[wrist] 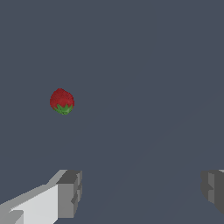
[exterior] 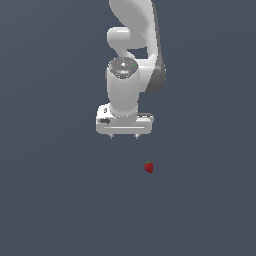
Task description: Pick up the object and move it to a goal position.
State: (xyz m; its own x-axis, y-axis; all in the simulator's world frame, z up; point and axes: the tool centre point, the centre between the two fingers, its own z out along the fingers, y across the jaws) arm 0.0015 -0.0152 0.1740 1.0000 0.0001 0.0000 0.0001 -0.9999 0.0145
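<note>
The object (exterior: pixel 149 167) is a tiny red strawberry-shaped item with a small green top, lying on the dark grey floor. It shows larger in the wrist view as the object (wrist: pixel 62 101), apart from the fingers. My white gripper (exterior: pixel 124 136) hangs above the floor, up and toward the exterior view's left of the object, with only the two short fingertips (exterior: pixel 112 135) peeking out below the hand. In the wrist view my gripper (wrist: pixel 142 192) is open, its grey fingers (wrist: pixel 70 192) wide apart with nothing between them.
The flat dark grey floor (exterior: pixel 60 200) fills both views. The white arm (exterior: pixel 135 45) rises from the hand to the top of the exterior view.
</note>
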